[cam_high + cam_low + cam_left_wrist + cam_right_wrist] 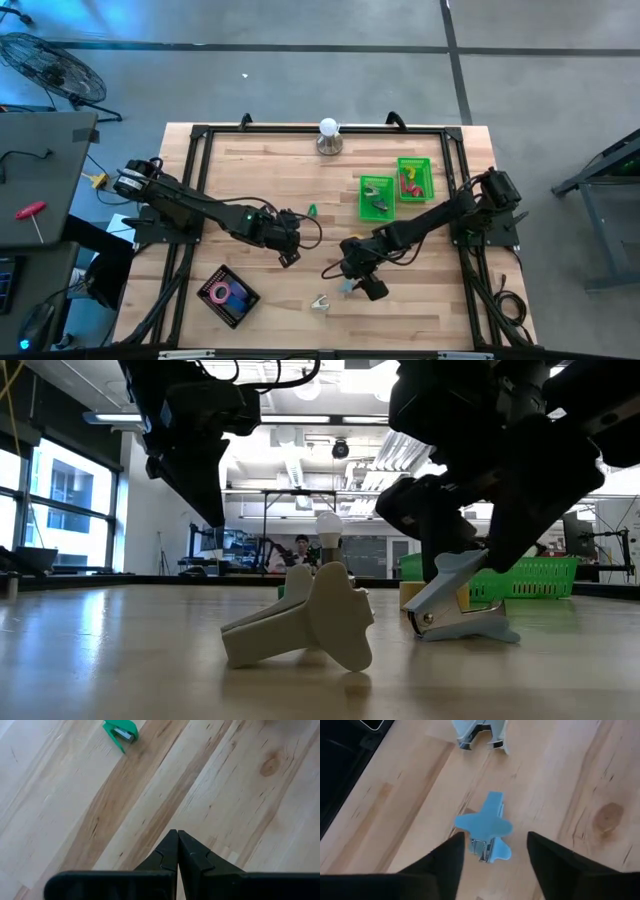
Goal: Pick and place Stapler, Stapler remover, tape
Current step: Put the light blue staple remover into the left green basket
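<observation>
A pale blue staple remover (pixel 487 827) lies on the wooden table, its metal jaws toward my right gripper (pixel 495 855). That gripper is open and low over the table, with one finger on either side of the remover (pixel 460 605). In the high view it sits right of table centre (pixel 362 287). A cream staple remover (pixel 319 303) lies just beyond the blue one, nearer the table's front edge. My left gripper (pixel 177 832) is shut and empty, hovering left of centre (pixel 290 257). A green staple remover (pixel 121 732) lies past it. Tape rolls (pixel 228 294) sit in a black tray. My right gripper comes at the blue staple remover slanting down, its fingers straddling the jaw end (pixel 481 851). One finger (pixel 555 865) is clearly apart from it. The other finger (pixel 452 860) stands right at its edge; I cannot tell whether it touches. The remover rests on the table.
Two green bins (pixel 376 183) (pixel 414 162) stand at the far right of the table, with small items inside. A light bulb on a base (pixel 329 136) stands at the far edge. The black tray (pixel 212 278) is near the front left. A dark frame rims the table.
</observation>
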Motion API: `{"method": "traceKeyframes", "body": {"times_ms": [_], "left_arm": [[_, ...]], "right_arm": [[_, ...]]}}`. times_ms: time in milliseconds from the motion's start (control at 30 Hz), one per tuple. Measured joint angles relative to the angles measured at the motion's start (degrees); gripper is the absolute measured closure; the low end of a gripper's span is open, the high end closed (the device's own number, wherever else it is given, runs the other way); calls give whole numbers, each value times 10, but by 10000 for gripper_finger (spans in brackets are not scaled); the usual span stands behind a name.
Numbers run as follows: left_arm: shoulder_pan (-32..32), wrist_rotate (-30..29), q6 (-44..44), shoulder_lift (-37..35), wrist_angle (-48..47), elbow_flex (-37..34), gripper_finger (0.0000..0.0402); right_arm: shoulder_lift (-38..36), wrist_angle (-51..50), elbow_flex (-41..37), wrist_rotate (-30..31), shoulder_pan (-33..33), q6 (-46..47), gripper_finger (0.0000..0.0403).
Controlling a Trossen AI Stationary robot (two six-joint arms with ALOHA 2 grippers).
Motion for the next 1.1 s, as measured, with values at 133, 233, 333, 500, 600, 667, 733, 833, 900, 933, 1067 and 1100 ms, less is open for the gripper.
{"method": "traceKeyframes", "body": {"times_ms": [133,233,333,500,600,667,733,833,900,933,1067,1100], "left_arm": [[0,0,0,0,1,0,401],[0,1,0,0,1,0,401],[0,1,0,0,1,0,401],[-3,3,-3,0,1,0,401],[-9,3,-4,0,1,0,401],[-16,2,-3,0,1,0,401],[-22,2,-3,0,1,0,401],[-32,2,-4,0,1,0,401],[-38,1,-5,0,1,0,401],[-41,1,-8,0,1,0,401],[-48,-1,-13,0,0,0,401],[-48,-2,-13,0,1,0,401]], "right_arm": [[0,0,0,16,0,-2,269],[0,3,0,17,0,-11,341],[0,13,0,18,0,-22,387],[0,23,0,32,7,-33,393],[-5,23,0,52,12,-38,395],[-16,21,0,71,16,-46,398],[-31,15,0,96,21,-50,398],[-66,-24,0,152,24,-52,400],[-99,-66,0,210,24,-51,401],[-118,-95,1,249,24,-50,402],[-186,-219,1,399,8,-12,402],[-203,-250,1,426,1,2,401]]}}
